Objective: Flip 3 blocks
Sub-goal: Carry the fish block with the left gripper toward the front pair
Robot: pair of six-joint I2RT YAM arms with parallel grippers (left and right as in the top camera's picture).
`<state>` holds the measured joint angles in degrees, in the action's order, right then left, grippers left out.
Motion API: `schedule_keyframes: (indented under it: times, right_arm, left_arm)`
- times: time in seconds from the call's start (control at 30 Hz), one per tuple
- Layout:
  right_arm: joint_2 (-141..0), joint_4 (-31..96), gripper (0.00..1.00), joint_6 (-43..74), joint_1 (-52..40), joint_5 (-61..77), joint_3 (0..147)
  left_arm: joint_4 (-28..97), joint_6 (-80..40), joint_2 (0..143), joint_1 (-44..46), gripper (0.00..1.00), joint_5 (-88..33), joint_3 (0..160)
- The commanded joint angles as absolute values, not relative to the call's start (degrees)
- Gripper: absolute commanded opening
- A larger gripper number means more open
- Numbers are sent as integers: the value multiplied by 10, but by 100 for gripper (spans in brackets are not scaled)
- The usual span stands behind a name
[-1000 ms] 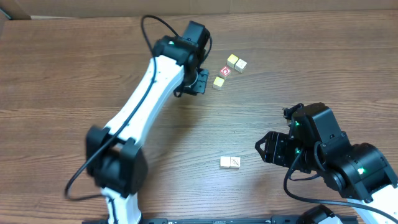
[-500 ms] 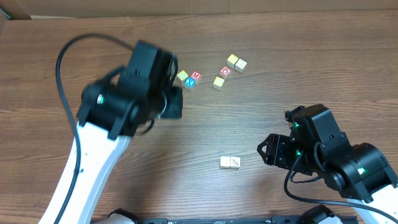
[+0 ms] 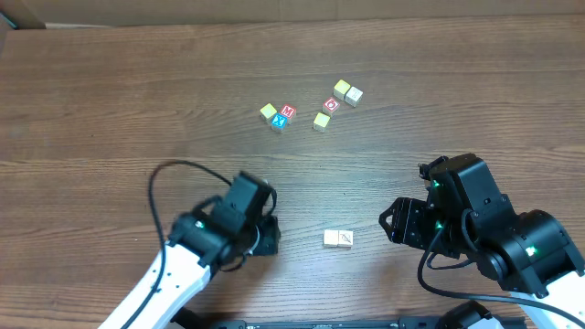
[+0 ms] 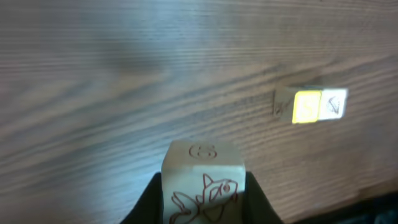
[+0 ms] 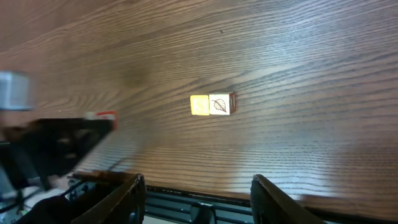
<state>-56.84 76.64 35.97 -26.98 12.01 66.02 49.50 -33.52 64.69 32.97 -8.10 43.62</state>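
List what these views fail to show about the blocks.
1. Left wrist: the held block is cut off by the bottom edge.
2. Overhead: that block is hidden under the left gripper.
3. Overhead: drawings on the block pair are too small.
4. Right wrist: the left arm is blurred.

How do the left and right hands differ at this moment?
The left hand is shut, the right hand open. The left hand holds a pale block with a fish drawing; the right hand holds nothing. Both flank the paired blocks.
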Motion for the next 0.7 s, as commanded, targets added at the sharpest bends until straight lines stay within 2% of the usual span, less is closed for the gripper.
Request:
schedule_keyframes:
  times: [0.0,0.2,0.67]
  right_arm:
    - [-564,767,55,355,-267,116,676]
    - [-564,769,56,355,-267,116,676]
    - [-564,774,55,355,-267,116,676]
  left_arm:
    - [422,-363,648,341,4,-149,369]
    - [320,-381,675,344,4,-169,307]
    - [156,-408,815,366,4,-228,304]
